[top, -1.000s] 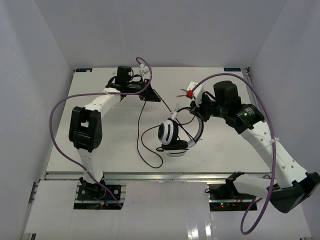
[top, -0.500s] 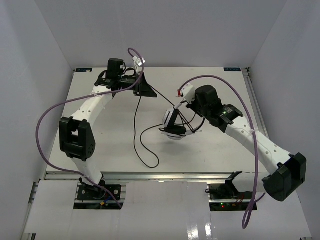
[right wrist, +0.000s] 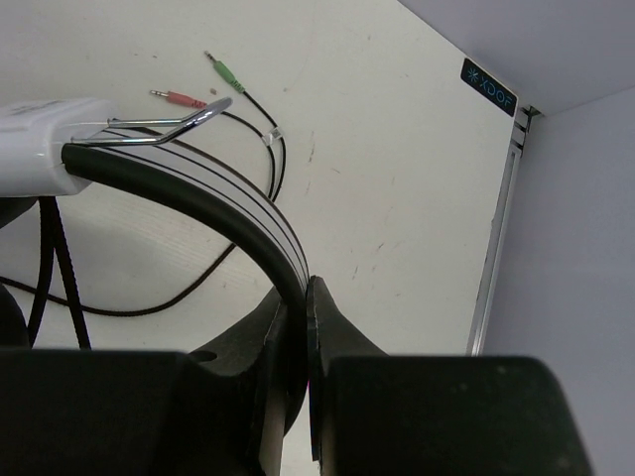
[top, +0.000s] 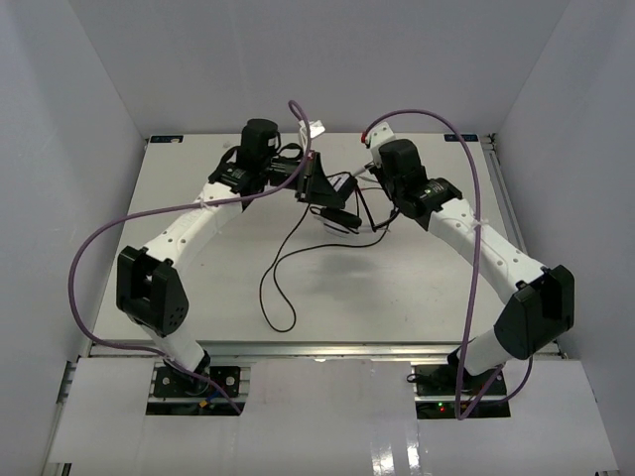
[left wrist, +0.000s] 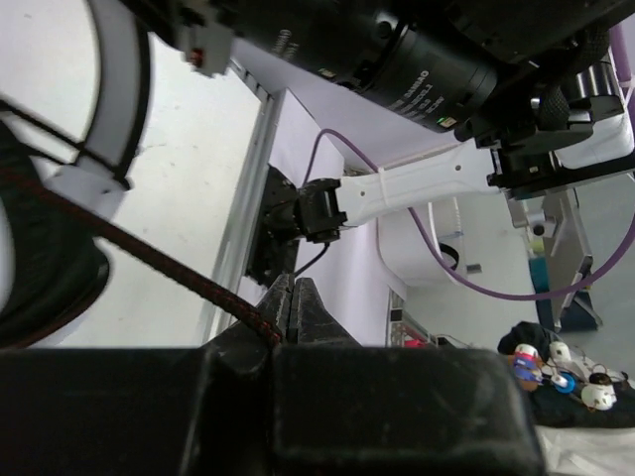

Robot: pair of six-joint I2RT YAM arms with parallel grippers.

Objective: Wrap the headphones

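Both arms have swung in to twelve o'clock on the desk (top: 228, 297), headphones (top: 337, 213) held between them, right fingers (right wrist: 337, 337) clamped on the headband (right wrist: 218, 213), left fingers (left wrist: 308, 317) pinching the cord (left wrist: 149, 258); next, I'd say, looping it round.

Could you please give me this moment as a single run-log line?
left gripper: shut on cord | right gripper: shut on headband | headphones: between both grippers | plugs: on table
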